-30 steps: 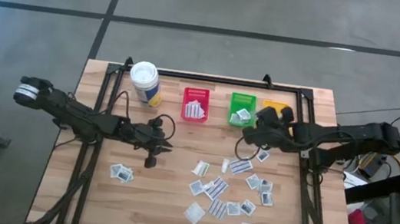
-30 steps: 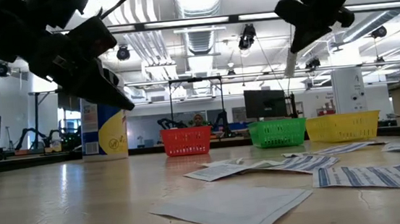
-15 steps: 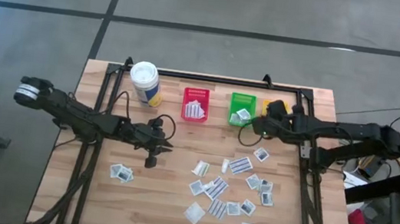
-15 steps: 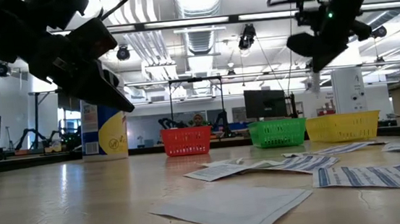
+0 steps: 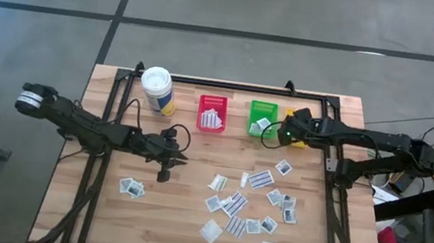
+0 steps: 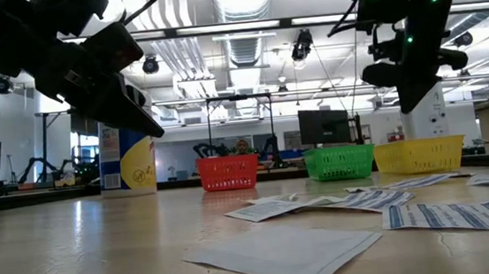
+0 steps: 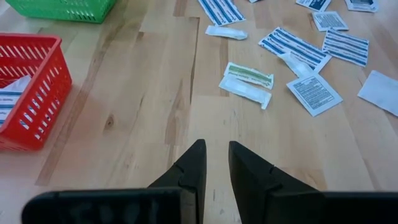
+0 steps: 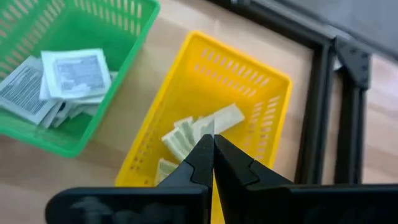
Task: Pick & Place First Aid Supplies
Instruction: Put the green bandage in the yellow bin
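Several small white first aid packets (image 5: 244,205), some with blue stripes, lie flat on the wooden table; two more lie to the left (image 5: 131,186). They also show in the left wrist view (image 7: 298,56). My right gripper (image 5: 285,135) (image 6: 415,104) hangs shut over the yellow bin (image 8: 261,93), where pale narrow packets (image 8: 177,140) lie. My left gripper (image 5: 166,165) (image 7: 216,146) hovers over bare wood left of the packets, slightly open and holding nothing. My right gripper comes from above, pointing down into the yellow bin. A narrow pale packet (image 8: 219,119) starts right at its shut fingertips, seemingly pinched by its end. The fingers hide the place of contact, so I cannot be sure it is held rather than lying in the bin.
At the far edge stand a red bin (image 5: 212,112) and a green bin (image 5: 263,117), both with white packets inside, and a white canister (image 5: 157,88) with a yellow label. A black frame (image 8: 323,74) runs behind the bins. Bare wood lies at the table's left.
My right gripper has moved from over the table near the green bin down and a little right. It now hangs over the yellow bin, still shut. The narrow packet that hung below it earlier went with it.
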`<state>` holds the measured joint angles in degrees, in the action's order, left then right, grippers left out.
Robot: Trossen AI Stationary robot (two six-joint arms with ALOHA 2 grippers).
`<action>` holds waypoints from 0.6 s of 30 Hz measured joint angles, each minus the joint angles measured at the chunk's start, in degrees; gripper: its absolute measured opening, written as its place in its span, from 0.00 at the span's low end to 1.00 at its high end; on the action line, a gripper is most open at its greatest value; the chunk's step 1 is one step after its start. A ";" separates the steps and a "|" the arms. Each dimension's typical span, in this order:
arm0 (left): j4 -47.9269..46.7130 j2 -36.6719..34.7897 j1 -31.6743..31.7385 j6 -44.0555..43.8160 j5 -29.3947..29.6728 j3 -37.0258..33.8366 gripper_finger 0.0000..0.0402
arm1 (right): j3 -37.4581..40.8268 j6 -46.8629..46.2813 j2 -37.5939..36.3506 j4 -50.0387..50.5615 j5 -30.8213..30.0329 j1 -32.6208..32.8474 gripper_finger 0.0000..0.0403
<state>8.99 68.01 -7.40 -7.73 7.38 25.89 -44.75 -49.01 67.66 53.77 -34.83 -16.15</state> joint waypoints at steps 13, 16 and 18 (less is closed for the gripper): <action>0.02 0.00 0.00 0.00 -0.01 0.00 0.16 | 2.78 -2.42 0.00 -2.44 5.69 -0.17 0.02; 0.02 0.00 0.00 0.00 -0.02 0.00 0.16 | 4.77 -3.27 0.02 -4.68 6.01 -0.15 0.02; 0.02 0.02 0.00 0.05 0.00 0.00 0.16 | 5.91 -3.40 0.02 -6.04 6.01 -0.15 0.02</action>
<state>9.02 68.03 -7.40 -7.68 7.37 25.89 -38.85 -52.41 67.68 47.74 -28.82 -16.29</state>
